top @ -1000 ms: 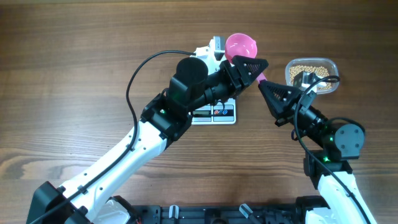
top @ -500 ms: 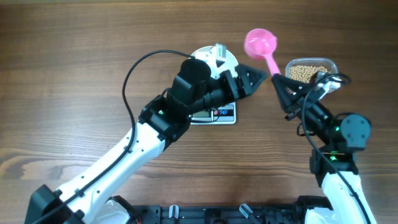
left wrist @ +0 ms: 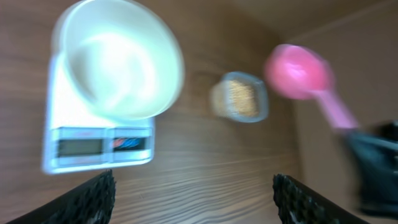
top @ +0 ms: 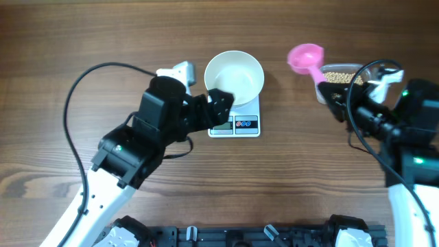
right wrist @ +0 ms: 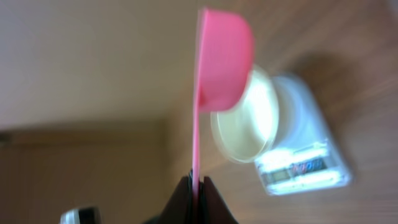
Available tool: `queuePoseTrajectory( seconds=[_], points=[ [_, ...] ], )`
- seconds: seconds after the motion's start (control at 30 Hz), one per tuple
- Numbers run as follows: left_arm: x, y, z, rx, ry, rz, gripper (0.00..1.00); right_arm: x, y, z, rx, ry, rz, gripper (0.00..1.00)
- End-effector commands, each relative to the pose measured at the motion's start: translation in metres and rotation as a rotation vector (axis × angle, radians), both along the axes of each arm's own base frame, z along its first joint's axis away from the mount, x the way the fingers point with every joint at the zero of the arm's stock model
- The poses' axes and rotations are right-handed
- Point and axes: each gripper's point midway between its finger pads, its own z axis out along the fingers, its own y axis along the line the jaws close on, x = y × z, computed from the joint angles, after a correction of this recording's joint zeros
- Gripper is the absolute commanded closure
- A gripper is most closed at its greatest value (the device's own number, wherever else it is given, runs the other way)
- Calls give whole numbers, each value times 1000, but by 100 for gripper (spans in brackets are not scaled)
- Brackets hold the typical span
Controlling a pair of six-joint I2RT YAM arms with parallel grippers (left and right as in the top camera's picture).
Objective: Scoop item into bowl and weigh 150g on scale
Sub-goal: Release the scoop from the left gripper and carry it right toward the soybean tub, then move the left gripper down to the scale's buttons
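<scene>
- Overhead view: bowl (top: pixel 234 75) sits empty on scale (top: pixel 236 124).
- Left gripper (left wrist: pixel 193 186): jaws wide apart, holding nothing, high above the table.
- Right gripper (right wrist: pixel 196 183): clamped tight on the handle of pink scoop (top: pixel 305 57).
- Beans (top: pixel 341 77) lie in clear tub (top: pixel 343 66).

The left arm (top: pixel 103 195) has a long white link in the lower left of the overhead view. Above the link come black, blocky joint housings, one of them with a round black cap. A thin black cable (top: pixel 66 120) makes a wide loop at its side, and a small white piece (top: pixel 177 70) sits near its upper end. The left gripper (left wrist: pixel 193 190) has black fingers (left wrist: pixel 93 200) with a rough, dotted surface. The right arm (top: pixel 405 134), at the right edge, is black above and white below, with black cables curling over it. The fingers (right wrist: pixel 181 202) of the right gripper (right wrist: pixel 196 190) are dark; their picture is blurred.
</scene>
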Motion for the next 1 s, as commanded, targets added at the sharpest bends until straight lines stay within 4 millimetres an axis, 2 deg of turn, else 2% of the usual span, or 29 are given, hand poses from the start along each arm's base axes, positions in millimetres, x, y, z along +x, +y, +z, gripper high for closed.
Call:
queuePoseTrajectory(
  seconds=[0.0,0.1,0.13,0.3,0.5,0.6,0.7,0.8,0.93,0.97],
  points=[
    [0,19,-14,120,3,-7,11,-1,-47,32,-454,-120,-92,95],
    [-1,19,-22,135,32,-8,0,-12,-62,36,-575,-75,-116,96],
    [-1,19,-23,137,35,-9,0,-16,-67,36,-610,-57,-123,95],
    [-1,17,-24,132,41,-13,0,-24,-82,22,-694,23,-147,95],
    [-8,10,-26,107,72,-56,0,-36,-91,-8,-725,183,-141,95],
    [-7,9,-33,117,91,-57,1,-37,-90,-18,-716,221,-121,96],
    [-8,6,-47,136,141,-71,8,-37,-90,-27,-722,244,-109,96],
    [-11,0,-67,171,203,-98,32,-34,-91,-28,-757,233,-72,96],
    [-17,-15,-87,201,250,-166,86,-32,-91,-30,-772,231,-56,96],
    [-18,-18,-91,206,257,-178,96,-31,-92,-31,-772,236,-57,96]
  ],
)
